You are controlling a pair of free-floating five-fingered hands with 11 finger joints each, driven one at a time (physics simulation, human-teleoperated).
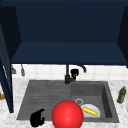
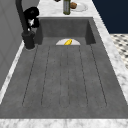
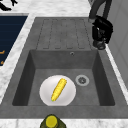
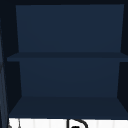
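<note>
My right hand (image 1: 74, 73) is at the black faucet (image 1: 67, 76) behind the sink, its fingers curled round the faucet's lever. The same hand (image 2: 31, 16) sits beside the spout in the left side view, and in the right side view the hand (image 3: 102, 30) hangs just above the faucet's base. My left hand (image 1: 37, 118) floats in front of the counter, fingers relaxed, holding nothing. A red ball (image 1: 67, 114) covers the sink's front edge in the front view. In the basin lies a white plate (image 3: 45, 96) with a corn cob (image 3: 59, 89) on it.
A green bottle (image 1: 121, 95) stands on the counter to the right of the basin. The ribbed draining board (image 2: 65, 75) lies to the left. A dark blue wall cabinet (image 4: 67, 75) hangs open above, its door (image 1: 5, 75) swung out at the left. The drain (image 3: 82, 80) is beside the plate.
</note>
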